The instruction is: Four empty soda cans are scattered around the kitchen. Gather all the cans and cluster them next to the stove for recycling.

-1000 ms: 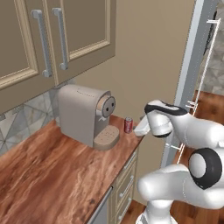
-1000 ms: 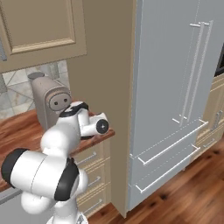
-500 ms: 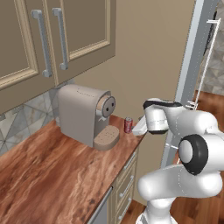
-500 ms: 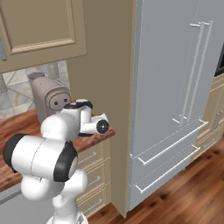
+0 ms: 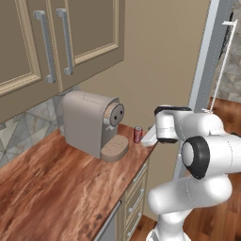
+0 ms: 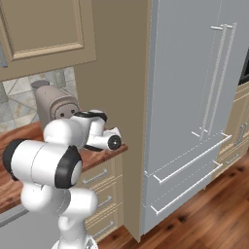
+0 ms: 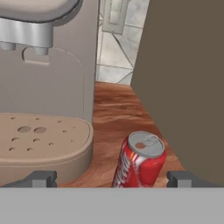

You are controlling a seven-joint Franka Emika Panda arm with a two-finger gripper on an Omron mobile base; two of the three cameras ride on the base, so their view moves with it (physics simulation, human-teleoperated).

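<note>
Hand (image 7: 113, 178) nearer red can (image 7: 140, 159), coffee machine (image 7: 43, 100) alongside.

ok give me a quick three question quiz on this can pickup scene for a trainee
1. True or false: the gripper is shut on the red soda can.
2. Which appliance stands on the wooden counter beside the can? A) toaster B) coffee machine C) kettle
3. Fill in: in the hand view, the can stands upright between the coffee machine's drip tray and a brown ____.

Key
1. False: the fingertips stand wide apart, one to each side of the can, nothing gripped.
2. B, the coffee machine.
3. Wall panel.
</note>
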